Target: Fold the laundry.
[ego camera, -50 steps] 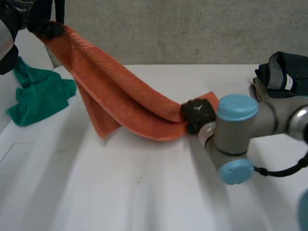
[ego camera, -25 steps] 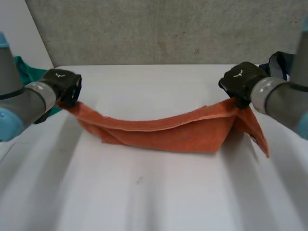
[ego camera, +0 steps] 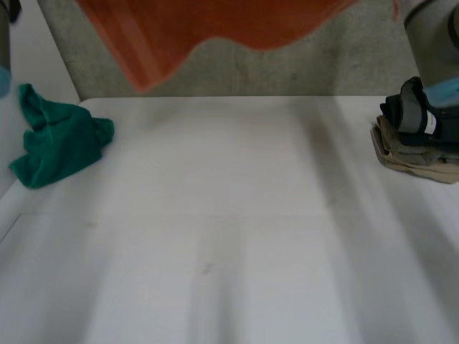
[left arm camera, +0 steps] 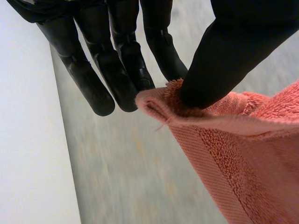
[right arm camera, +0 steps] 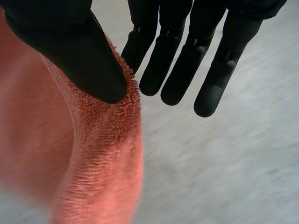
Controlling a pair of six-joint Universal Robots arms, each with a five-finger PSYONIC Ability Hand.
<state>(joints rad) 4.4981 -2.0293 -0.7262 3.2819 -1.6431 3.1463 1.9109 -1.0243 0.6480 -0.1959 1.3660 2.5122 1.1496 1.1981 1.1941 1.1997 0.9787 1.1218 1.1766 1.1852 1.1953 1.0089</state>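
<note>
Orange towel (ego camera: pixel 215 25) raised high, hanging spread wide.

In the head view the orange terry towel (ego camera: pixel 215 29) runs off past the upper edge, so the corners I hold are cut away. My left hand (left arm camera: pixel 117 60) pinches one corner, and its thumb covers the spot. My right hand (right arm camera: pixel 177 51) hides the pinched hem the same way. The stack of dark and beige folded clothes (ego camera: pixel 412 147) is cut by the side edge, partly behind my right arm's light-blue cap (ego camera: pixel 446 92).
</note>
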